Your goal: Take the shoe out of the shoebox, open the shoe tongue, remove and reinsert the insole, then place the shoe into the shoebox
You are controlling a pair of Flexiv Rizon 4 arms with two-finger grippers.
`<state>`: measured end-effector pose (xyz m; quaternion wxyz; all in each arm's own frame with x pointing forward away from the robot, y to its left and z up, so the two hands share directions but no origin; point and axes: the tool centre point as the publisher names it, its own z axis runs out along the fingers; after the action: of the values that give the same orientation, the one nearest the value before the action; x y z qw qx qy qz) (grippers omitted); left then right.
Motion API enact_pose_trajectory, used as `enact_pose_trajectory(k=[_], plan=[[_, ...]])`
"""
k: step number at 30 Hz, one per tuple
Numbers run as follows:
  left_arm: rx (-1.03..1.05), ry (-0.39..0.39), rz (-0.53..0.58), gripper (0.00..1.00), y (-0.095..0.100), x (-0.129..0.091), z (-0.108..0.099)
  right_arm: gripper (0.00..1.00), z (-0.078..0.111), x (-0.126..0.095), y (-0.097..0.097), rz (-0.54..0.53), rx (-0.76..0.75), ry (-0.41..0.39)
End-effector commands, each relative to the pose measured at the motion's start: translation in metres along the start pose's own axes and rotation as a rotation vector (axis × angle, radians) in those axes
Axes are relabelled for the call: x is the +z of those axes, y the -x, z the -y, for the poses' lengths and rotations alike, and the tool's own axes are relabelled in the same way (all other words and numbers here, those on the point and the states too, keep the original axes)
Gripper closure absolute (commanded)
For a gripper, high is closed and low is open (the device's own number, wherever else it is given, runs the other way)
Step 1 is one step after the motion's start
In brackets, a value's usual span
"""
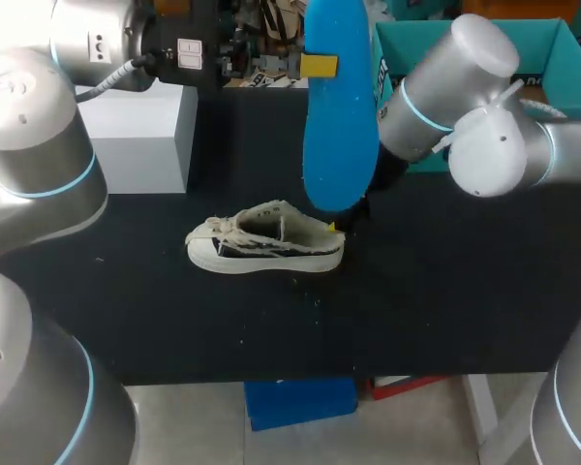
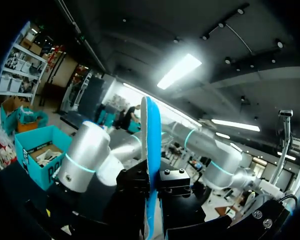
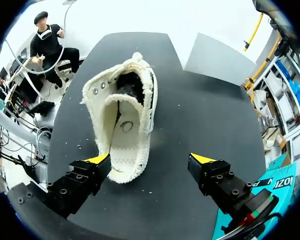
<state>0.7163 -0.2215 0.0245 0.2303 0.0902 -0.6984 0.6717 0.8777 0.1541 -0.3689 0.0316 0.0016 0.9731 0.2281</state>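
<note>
Raised insole (image 1: 339, 107) over shoe (image 1: 266, 242) heel; toe side open.

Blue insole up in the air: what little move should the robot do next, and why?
Probably move the right gripper toward the shoe's tongue. The left gripper is shut on the insole, holding it upright above the table, while the shoe sits there with its mouth open, and the open right gripper is at its heel, seemingly ready to reach for the tongue.
</note>
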Motion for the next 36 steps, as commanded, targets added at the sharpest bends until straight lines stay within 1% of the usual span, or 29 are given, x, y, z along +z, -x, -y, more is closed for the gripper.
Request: enact_pose_trajectory(k=[1, 6, 13, 14, 16, 17, 18, 19, 21, 22, 23, 29, 31, 34, 36], plan=[[0.001, -0.002, 0.003, 1.0, 0.0, 0.001, -0.001, 0.0, -0.011, 0.003, 0.012, -0.011, -0.008, -0.242], [0.001, -0.002, 0.003, 1.0, 0.0, 0.001, -0.001, 0.0, -0.022, 0.004, 0.021, -0.013, -0.032, -0.269], [0.001, -0.002, 0.003, 1.0, 0.0, 0.001, -0.001, 0.0, -0.035, 0.009, 0.029, -0.016, -0.056, -0.29], [0.001, -0.002, 0.003, 1.0, 0.0, 0.001, -0.001, 0.08, -0.037, 0.01, 0.029, -0.017, -0.058, -0.291], [0.001, -0.002, 0.003, 1.0, 0.0, 0.001, -0.001, 0.12, -0.04, 0.012, 0.03, -0.025, -0.067, -0.298], [0.001, -0.002, 0.003, 1.0, 0.0, 0.001, -0.001, 0.27, -0.041, 0.013, 0.03, -0.026, -0.067, -0.299], [0.001, -0.002, 0.003, 1.0, 0.0, 0.001, -0.001, 0.5, -0.043, 0.015, 0.03, -0.029, -0.069, -0.302], [0.001, -0.002, 0.003, 1.0, 0.0, 0.001, -0.001, 0.52, -0.044, 0.016, 0.03, -0.032, -0.071, -0.307], [0.001, -0.002, 0.003, 1.0, 0.0, 0.001, -0.001, 0.5, -0.048, 0.019, 0.029, -0.034, -0.074, -0.31], [0.001, -0.002, 0.003, 1.0, 0.0, 0.001, -0.001, 0.45, -0.049, 0.021, 0.028, -0.036, -0.075, -0.311], [0.001, -0.002, 0.003, 1.0, 0.0, 0.001, -0.001, 0.36, -0.051, 0.022, 0.028, -0.039, -0.076, -0.311], [0.001, -0.002, 0.003, 1.0, 0.0, 0.001, -0.001, 0.42, -0.055, 0.031, 0.023, -0.056, -0.08, -0.31], [0.001, -0.002, 0.003, 1.0, 0.0, 0.001, -0.001, 0.48, -0.056, 0.033, 0.023, -0.061, -0.079, -0.307], [0.001, -0.002, 0.003, 1.0, 0.0, 0.001, -0.001, 0.44, -0.058, 0.033, 0.022, -0.065, -0.079, -0.31], [0.001, -0.002, 0.003, 1.0, 0.0, 0.001, -0.001, 0.44, -0.056, 0.029, 0.02, -0.066, -0.075, -0.316]])
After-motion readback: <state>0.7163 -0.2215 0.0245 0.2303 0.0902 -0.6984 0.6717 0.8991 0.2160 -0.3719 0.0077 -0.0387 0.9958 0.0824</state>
